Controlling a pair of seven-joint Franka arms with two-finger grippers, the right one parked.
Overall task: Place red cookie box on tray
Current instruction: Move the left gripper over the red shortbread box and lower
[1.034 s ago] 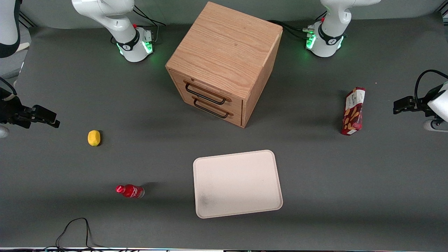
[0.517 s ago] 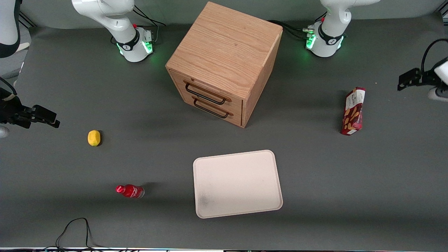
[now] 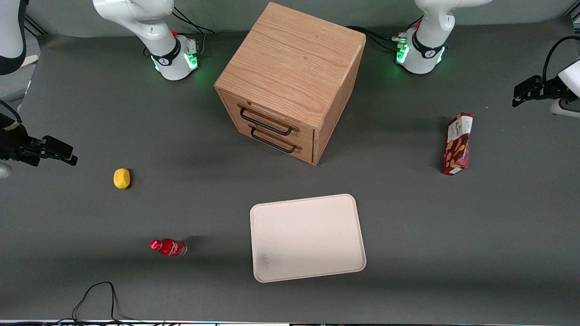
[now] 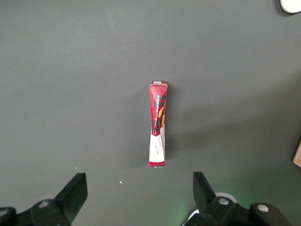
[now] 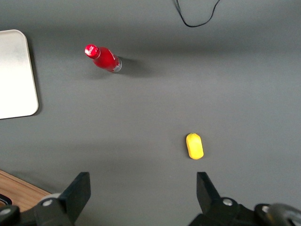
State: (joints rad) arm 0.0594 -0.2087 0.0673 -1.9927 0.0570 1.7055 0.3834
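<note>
While edge-on from the wrist — red cookie box (image 4: 157, 124) beneath wide-spread jaws, gripper (image 4: 138, 195) aloft.

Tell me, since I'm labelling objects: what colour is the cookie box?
Dark red with golden cookie pictures and a white panel; the red cookie box shows best in the front view.

no legible text anywhere (red cookie box (image 3: 457, 144) print unreadable)

You have a matt dark-grey table (image 3: 136, 113) with a cloth-like mat surface. The red cookie box (image 3: 457, 144) looks like printed, slightly glossy carton. The tray (image 3: 308, 276) is smooth, matt cream plastic. The drawer cabinet (image 3: 290, 68) shows grained wood with dark metal handles. The gripper (image 4: 138, 190) has matt black fingers (image 4: 75, 190).
</note>
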